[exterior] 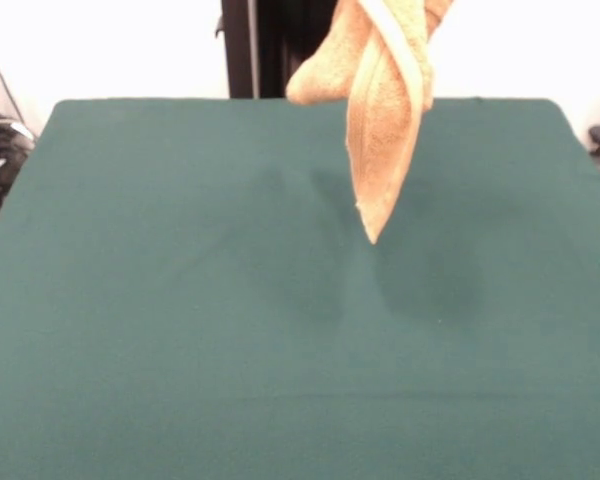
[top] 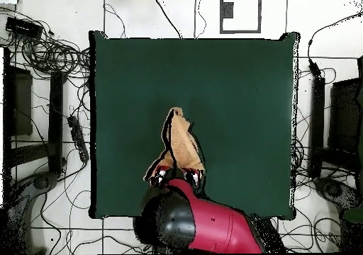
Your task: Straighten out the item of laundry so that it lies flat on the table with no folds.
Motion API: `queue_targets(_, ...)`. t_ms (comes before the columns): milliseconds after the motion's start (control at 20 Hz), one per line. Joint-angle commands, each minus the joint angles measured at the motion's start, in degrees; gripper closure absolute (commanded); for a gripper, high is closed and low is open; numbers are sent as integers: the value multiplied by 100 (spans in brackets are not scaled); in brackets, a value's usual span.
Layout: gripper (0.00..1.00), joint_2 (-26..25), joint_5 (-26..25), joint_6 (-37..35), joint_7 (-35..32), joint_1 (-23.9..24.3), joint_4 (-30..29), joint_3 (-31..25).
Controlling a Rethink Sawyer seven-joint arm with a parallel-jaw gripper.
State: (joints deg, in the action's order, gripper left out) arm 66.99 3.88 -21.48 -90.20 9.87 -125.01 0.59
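The orange-tan towel [exterior: 385,130] hangs bunched and twisted in the air over the far middle of the dark green table [exterior: 180,330]. Its lowest pointed corner is clear of the tabletop. Its top runs out of the front view, where the gripper does not show. In the overhead view the towel [top: 181,142] hangs from my gripper [top: 179,176], which is shut on its upper part at the end of the red arm [top: 213,227]. The towel is folded on itself; no tag shows.
The table [top: 234,89] bears nothing else. Cables [top: 49,54] and dark equipment [top: 333,132] lie on the floor beyond both sides of the table. The black pedestal [exterior: 270,45] stands behind the far edge.
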Motion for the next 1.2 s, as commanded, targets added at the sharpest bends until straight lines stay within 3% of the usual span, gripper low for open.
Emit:
queue_targets(50,100,-295,276,314,-1003,-4,-344,-488)
queue_targets(350,100,-355,149,528,-888,73,-241,-547)
queue_targets(600,100,-345,90,494,-521,505,-355,-796)
queue_targets(1200,100,-1417,-847,1090,-29,1797,27,-1432)
